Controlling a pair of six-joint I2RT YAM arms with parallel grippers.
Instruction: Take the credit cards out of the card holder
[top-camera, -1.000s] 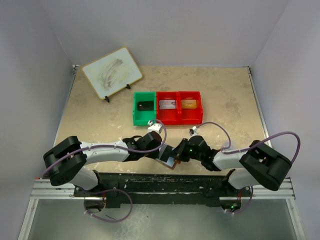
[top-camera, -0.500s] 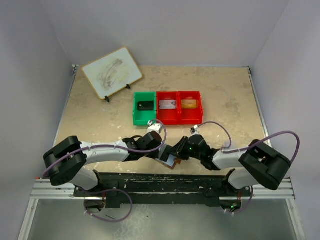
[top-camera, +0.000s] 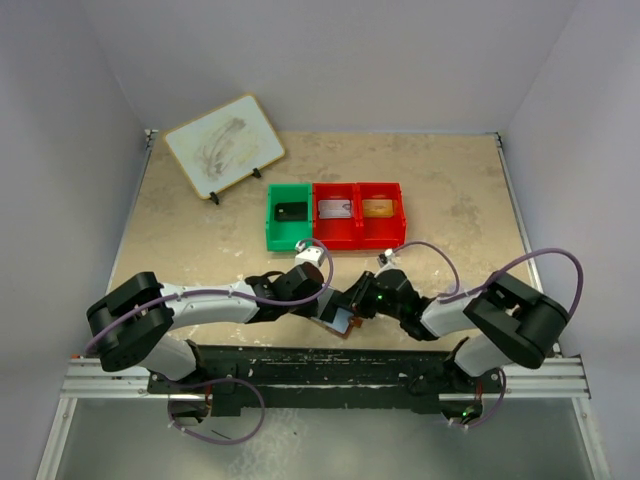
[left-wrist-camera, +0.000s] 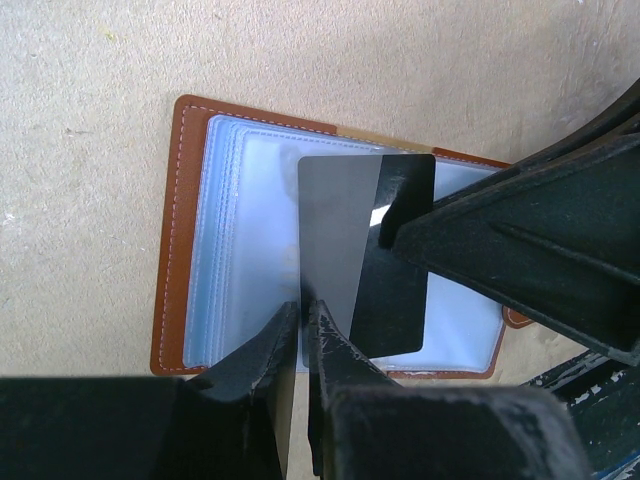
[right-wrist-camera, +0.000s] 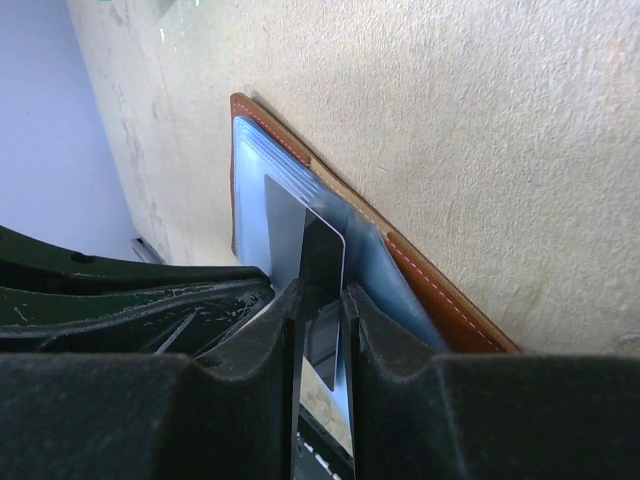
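Observation:
The card holder (left-wrist-camera: 175, 250) lies open on the table, brown leather round pale blue sleeves, also in the overhead view (top-camera: 342, 324) and the right wrist view (right-wrist-camera: 440, 300). A dark credit card (left-wrist-camera: 385, 290) rests over its sleeves. My left gripper (left-wrist-camera: 303, 308) is shut, pinching the card's lower left edge. My right gripper (right-wrist-camera: 320, 295) reaches in from the right. Its fingers (left-wrist-camera: 500, 240) stand slightly apart with the card (right-wrist-camera: 322, 255) between them and a gap showing. Both grippers meet over the holder near the front edge: left (top-camera: 325, 308), right (top-camera: 354, 304).
A green bin (top-camera: 272, 225) and two red bins (top-camera: 358, 238) stand in a row behind the holder, each holding a card. A pale board (top-camera: 224, 145) on a small stand sits at the back left. The table's front edge lies just past the holder.
Both grippers stay at the holder. The right arm's elbow has swung a little toward the middle and back.

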